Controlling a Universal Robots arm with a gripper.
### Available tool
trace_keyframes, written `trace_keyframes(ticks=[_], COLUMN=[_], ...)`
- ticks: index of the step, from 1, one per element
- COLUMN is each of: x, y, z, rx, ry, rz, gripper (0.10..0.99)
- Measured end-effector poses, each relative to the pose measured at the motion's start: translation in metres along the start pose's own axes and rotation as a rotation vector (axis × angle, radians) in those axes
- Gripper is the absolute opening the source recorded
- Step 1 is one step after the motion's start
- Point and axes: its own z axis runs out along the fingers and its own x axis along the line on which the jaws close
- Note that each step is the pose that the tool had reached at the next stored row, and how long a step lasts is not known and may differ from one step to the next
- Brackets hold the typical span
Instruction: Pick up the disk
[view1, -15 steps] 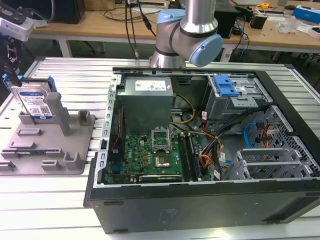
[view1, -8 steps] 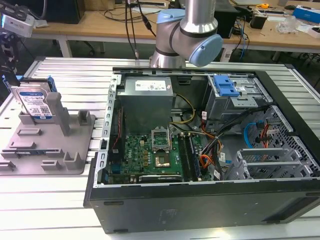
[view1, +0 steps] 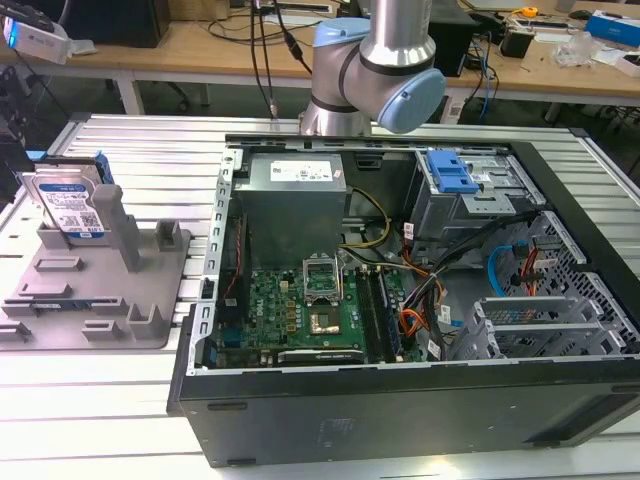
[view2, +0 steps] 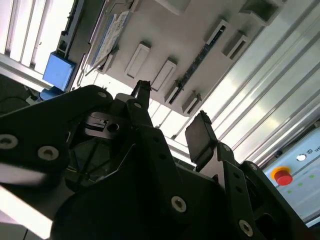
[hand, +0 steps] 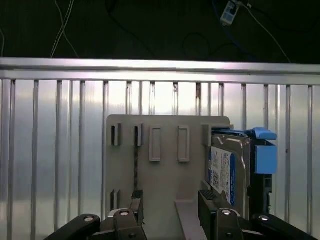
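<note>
Hand (hand: 172, 206) spread, empty. Disk (hand: 229, 170) stands on edge in grey holder (hand: 165, 182), just outside one finger, not between them.

One disk (view1: 68, 205), one grey holder (view1: 112, 300), one open computer case (view1: 400, 405), one arm (view1: 372, 62), one gripper (hand: 172, 201).

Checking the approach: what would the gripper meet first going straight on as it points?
Likely the base of the grey holder, seen between the fingers of the open gripper; the disk stands just aside. Depth unclear.
</note>
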Motion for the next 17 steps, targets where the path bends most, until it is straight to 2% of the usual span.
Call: trace_keyframes(ticks=[4,6,10,11,12,17], x=[-0.0013,-0.0085,-0.0139,-0.0176,-0.0258,-0.0528], y=[0.0001,0.0,0.0002,0.0007,0.0009,0.0003], z=[0.0,0.0001,0.0,0.0,0.0001,0.0], rx=[0.0,0.0,0.0,0.0,0.0,0.0], ry=[0.0012,0.0027,0.0024,0.0022,0.0021,0.0023], rz=[0.001,0.002,0.016,0.02,0.02,0.02], gripper=[0.557,0.557,0.557,0.557,0.557,0.557])
